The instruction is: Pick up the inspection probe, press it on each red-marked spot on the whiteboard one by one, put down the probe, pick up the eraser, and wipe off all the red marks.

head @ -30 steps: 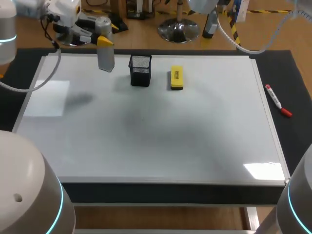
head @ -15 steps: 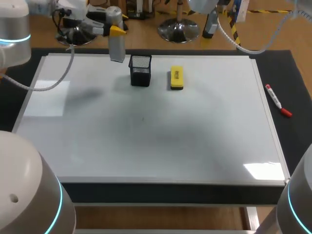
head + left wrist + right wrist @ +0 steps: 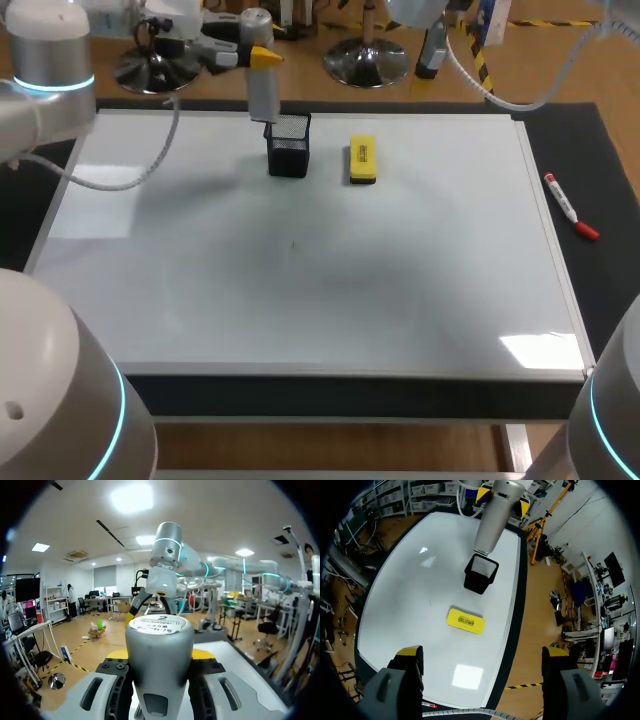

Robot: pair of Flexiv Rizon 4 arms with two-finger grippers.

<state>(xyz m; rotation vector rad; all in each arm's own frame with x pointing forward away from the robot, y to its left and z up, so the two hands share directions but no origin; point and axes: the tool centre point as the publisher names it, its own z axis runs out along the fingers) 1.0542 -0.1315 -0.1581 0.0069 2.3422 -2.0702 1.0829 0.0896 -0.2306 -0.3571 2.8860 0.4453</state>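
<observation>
Two half-second steps have carried the left gripper point(image 3: 262, 58), pinching the probe point(image 3: 263, 100) upright, rightward along the far edge of the board point(image 3: 400, 280) to just above the cup point(image 3: 288, 152), near the eraser point(image 3: 362, 160); no red marks show, so I judge put-down comes next. Left wrist view: both fingers point(image 3: 202, 653) clamp the probe's barrel. Right wrist view: right gripper point(image 3: 482, 655) spread wide, empty, high above the board, the probe's tip at the cup's rim.
</observation>
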